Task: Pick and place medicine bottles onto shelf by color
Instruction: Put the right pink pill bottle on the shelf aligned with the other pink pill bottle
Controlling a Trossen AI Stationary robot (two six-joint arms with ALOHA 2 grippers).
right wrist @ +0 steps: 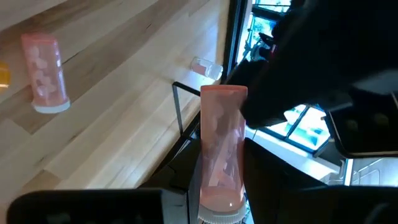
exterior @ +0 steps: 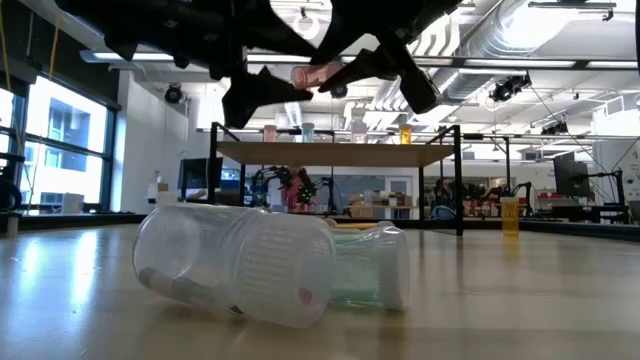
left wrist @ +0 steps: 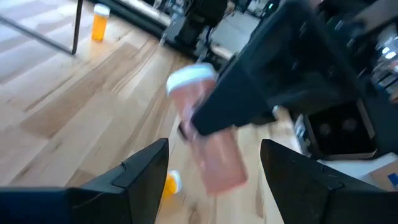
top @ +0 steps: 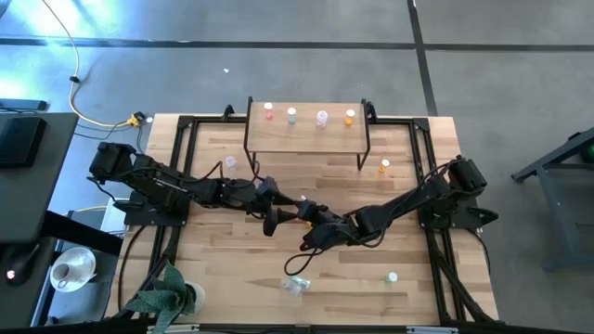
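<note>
Above the middle of the table, my right gripper is shut on a pink medicine bottle with a white cap. My left gripper faces it, open. Its two fingers stand on either side of the bottle's bottom end and are apart from it. The shelf stands at the far edge with several bottles on top in a row: red, pale green, clear and orange. Other bottles are on the tabletop: an orange one, a clear one and another pink one. My right gripper pinches the pink bottle's body between its two fingers, with the white cap toward the wrist. One dark finger crosses the body just below the cap. The bottle is lifted clear of the table and lies about level.
A clear bottle and a pale green one lie on their sides near the table's front edge. A white-capped bottle stands at the front right. A potted plant sits at the front left corner. The black frame rims the table.
</note>
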